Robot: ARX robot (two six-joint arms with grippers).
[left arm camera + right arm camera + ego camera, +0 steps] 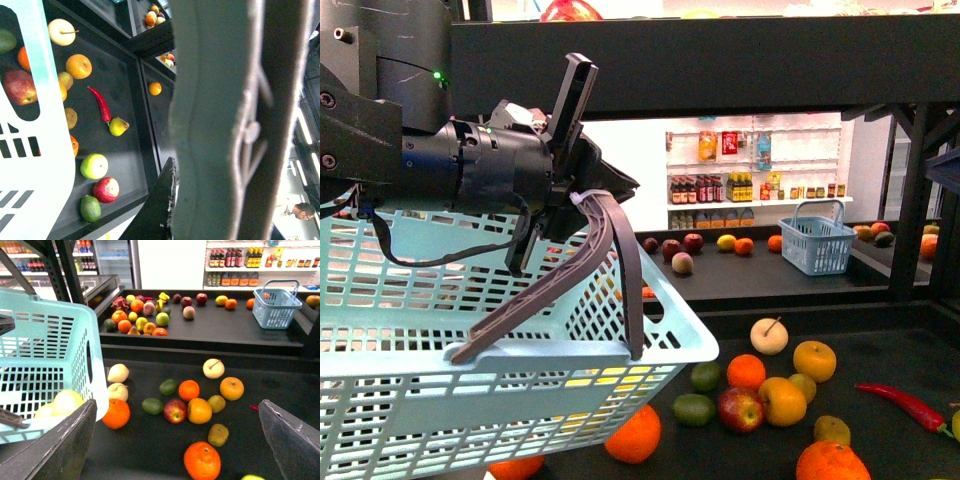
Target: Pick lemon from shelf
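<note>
In your front view, the left gripper [582, 195] is closed on the grey handle [620, 270] of the pale blue basket [520, 360]. The basket hangs tilted and fills the near left, hiding that part of the shelf [720, 60]. What looks like the lemon [726, 242] lies on the far deck, just beside an orange [744, 246] and left of a small blue basket [817, 240]. On the near deck to the right lie more oranges, a red apple [741, 408] and a red chilli [905, 402].

Your left wrist view is mostly handle [220, 120] and basket wall [45, 130]. Past them you see the red chilli [101, 104], a pear [119, 126] and a green apple [94, 166] on the deck.

In your right wrist view, the right gripper [177, 405] hangs over the near deck, its fingers [55, 450] wide apart and holding nothing. The lemon [221, 300] sits far off. A cluster of fruit and the raised rim [200, 351] between the decks lie in the way. Inside the basket [45, 350] rests pale yellow fruit [65, 401]; you cannot tell what kind.
</note>
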